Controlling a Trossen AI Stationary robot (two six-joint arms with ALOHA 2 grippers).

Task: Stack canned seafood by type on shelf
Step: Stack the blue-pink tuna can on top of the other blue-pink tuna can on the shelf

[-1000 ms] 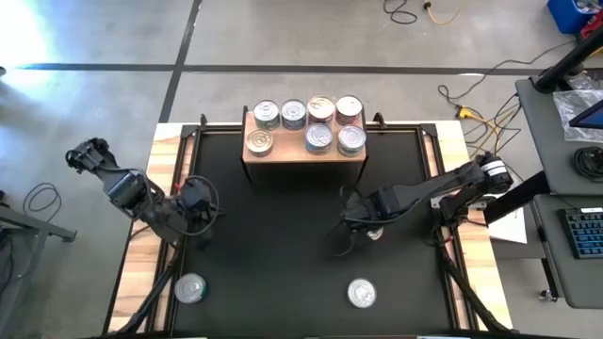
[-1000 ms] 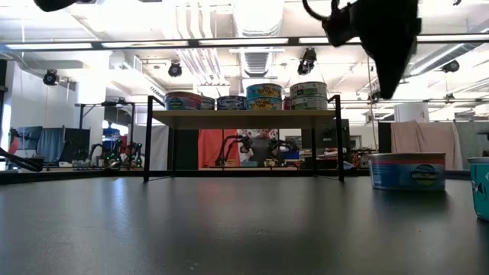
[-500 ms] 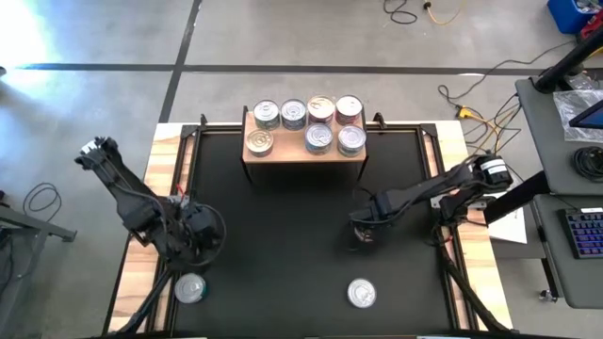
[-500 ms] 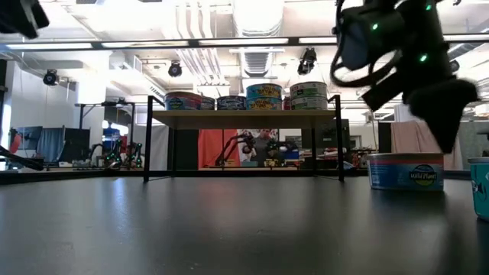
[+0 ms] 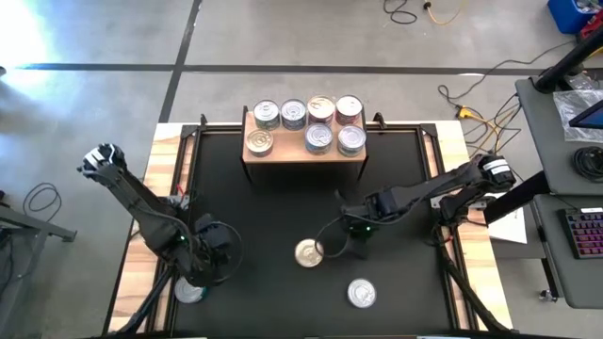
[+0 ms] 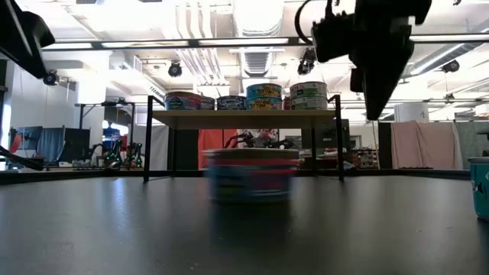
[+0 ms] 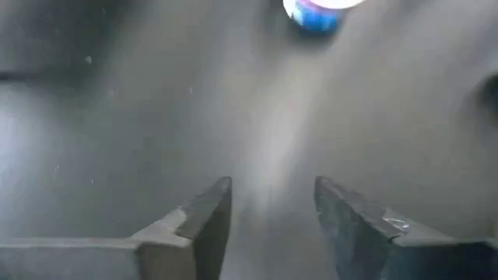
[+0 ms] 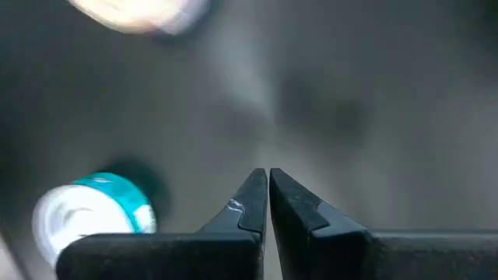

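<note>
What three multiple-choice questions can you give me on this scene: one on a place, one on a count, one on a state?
1. The right gripper is:
A. over the shelf
B. over the middle of the mat, beside a gold-lidded can
C. off the table

2. Seen from above, the can lids on the shelf number:
A. four
B. seven
C. ten

3. The left gripper, over the mat's left corner away from the shelf, is:
A. open and empty
B. shut
C. holding a can

Answers:
1 B, as the high view puts it next to that can.
2 B, with four lids in the back row and three in front.
3 A, since the left wrist view shows only bare mat between its fingers.
</note>
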